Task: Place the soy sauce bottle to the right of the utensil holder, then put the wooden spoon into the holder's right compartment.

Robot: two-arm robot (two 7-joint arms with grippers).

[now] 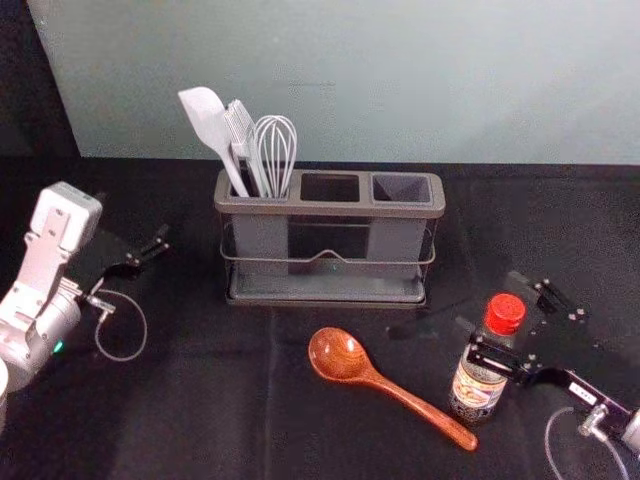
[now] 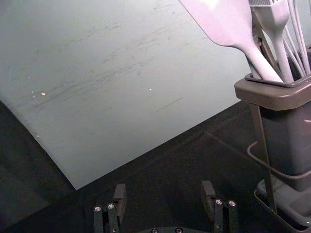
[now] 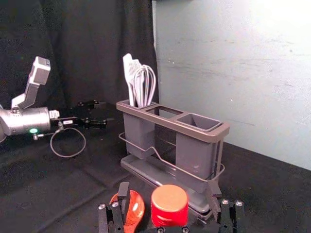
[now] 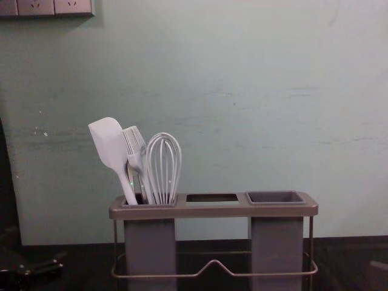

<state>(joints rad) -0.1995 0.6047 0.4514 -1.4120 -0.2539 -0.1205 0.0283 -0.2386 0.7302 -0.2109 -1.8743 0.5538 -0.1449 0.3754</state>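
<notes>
"Where's the soy sauce bottle (image 1: pixel 474 388)?"

"Upright at the lower right of the head view, below and right of the utensil holder (image 1: pixel 330 210). The right gripper (image 1: pixel 494 318) is there, its fingers spread on either side of the red cap."

"Pinching it?"

"No, the right wrist view shows gaps beside the cap."

"And the wooden spoon (image 1: pixel 342 358)?"

"Lying lower centre, bowl up and left, handle slanting down to the right, ending just beside the bottle's base."

"The other arm?"

"The left gripper (image 1: pixel 150 252) is parked at the left of the head view, fingers apart."

"The holder's right compartment?"

"Empty; the spatula (image 1: pixel 207 122), brush (image 1: pixel 240 130) and whisk (image 1: pixel 276 145) stand in the left one."
</notes>
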